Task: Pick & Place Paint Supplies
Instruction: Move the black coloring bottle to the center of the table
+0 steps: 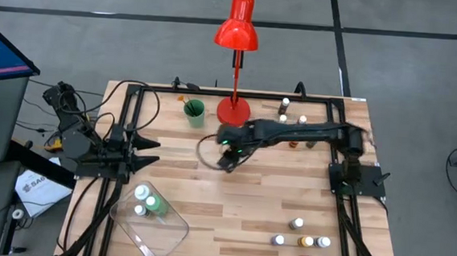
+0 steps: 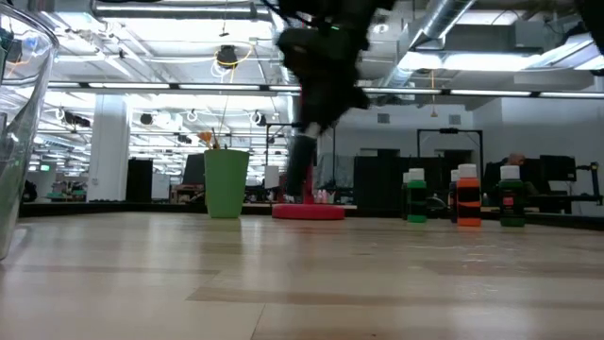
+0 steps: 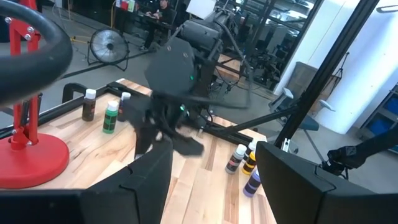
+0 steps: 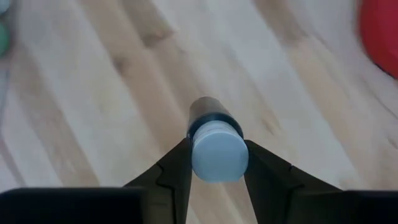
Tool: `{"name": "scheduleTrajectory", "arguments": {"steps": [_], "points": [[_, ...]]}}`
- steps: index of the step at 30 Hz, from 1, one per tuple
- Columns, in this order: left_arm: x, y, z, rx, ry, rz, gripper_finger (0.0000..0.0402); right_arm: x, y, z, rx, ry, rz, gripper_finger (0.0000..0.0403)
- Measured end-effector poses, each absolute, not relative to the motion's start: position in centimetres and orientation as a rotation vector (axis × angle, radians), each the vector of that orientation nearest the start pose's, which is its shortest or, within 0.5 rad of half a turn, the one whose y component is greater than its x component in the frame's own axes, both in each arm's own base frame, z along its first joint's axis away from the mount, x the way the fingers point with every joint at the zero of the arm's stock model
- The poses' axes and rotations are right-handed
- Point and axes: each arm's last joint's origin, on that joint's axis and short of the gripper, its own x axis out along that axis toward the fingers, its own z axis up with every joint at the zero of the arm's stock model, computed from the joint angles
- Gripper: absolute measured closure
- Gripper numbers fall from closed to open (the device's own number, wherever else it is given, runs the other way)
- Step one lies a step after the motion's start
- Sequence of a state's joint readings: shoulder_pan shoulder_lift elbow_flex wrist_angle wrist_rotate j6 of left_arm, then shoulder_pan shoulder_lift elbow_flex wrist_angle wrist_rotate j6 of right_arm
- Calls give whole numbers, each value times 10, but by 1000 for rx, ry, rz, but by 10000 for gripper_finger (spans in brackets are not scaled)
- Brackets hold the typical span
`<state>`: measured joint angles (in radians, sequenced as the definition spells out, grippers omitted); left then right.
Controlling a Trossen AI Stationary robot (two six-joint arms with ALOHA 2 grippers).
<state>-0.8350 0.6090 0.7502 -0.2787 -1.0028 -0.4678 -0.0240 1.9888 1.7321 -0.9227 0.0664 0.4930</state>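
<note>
The table (image 1: 230,217) is the stage, and the red lamp (image 1: 235,64) at its far edge is the landmark for everything else. The right arm reaches in over the boards just in front of the lamp's base, its right gripper (image 4: 216,163) clamped on a small white-capped paint bottle (image 4: 216,146), the cap sitting between the two fingers and the dark body pointing down at the wood. This looks like the carry step: the bottle is lifted clear of the table and in transit. The likely goal is the clear tray (image 1: 164,235), well away from the lamp at the near left corner, where three bottles already sit; the next move calls for swinging over its rim before letting go. The left gripper (image 3: 211,171) waits left of the lamp, fingers apart, holding nothing.
</note>
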Motion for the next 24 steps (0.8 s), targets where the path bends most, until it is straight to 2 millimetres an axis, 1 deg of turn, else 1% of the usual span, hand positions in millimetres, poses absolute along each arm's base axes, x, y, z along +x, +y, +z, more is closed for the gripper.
{"name": "scheduleTrajectory", "arguments": {"steps": [4, 8, 11, 16, 21, 24], "points": [[99, -73, 337, -358, 42, 183, 179, 446, 1, 250, 337, 1176, -312, 277], [99, -73, 337, -360, 41, 181, 179, 467, 8, 240, 277, 1247, -282, 279], [99, -73, 337, -361, 41, 181, 179, 476, 12, 235, 251, 1274, -270, 278], [99, -73, 337, -360, 41, 179, 179, 485, 18, 222, 228, 1305, -261, 274], [99, -73, 337, -361, 41, 179, 179, 486, 20, 220, 208, 1314, -244, 275], [99, -73, 337, -360, 41, 179, 179, 487, 20, 219, 199, 1305, -244, 267]]}}
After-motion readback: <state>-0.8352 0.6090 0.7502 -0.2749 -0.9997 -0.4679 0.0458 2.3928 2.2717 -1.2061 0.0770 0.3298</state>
